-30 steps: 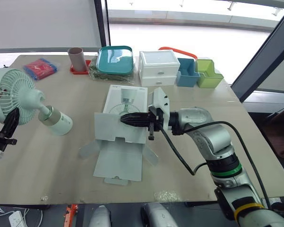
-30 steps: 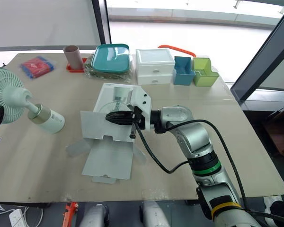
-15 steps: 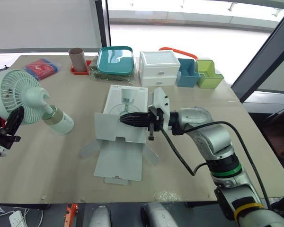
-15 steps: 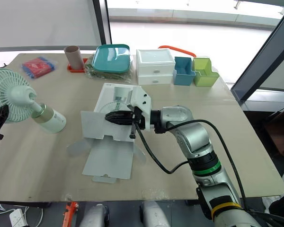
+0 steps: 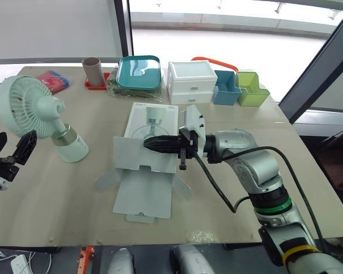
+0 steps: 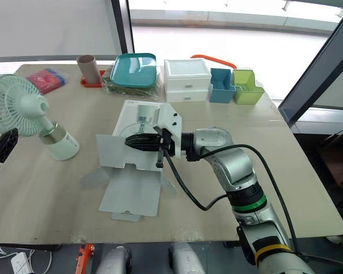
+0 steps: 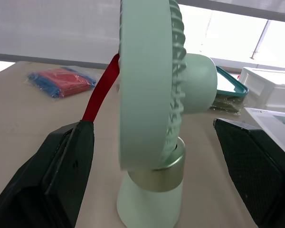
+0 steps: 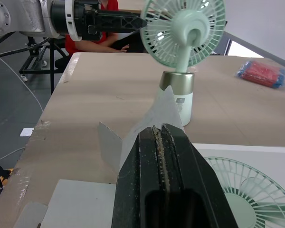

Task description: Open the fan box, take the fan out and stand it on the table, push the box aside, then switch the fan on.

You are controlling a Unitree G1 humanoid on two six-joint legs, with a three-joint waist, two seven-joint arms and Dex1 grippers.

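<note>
Your left hand (image 5: 11, 149) hangs wide open, empty; your closed, empty right hand (image 5: 151, 144) could shove the box (image 5: 154, 117) into the fan (image 5: 46, 123).

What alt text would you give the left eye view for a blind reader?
A mint-green fan stands upright on the table, in front of the open left gripper. The shut right gripper reaches over the opened white fan box at the centre.
</note>
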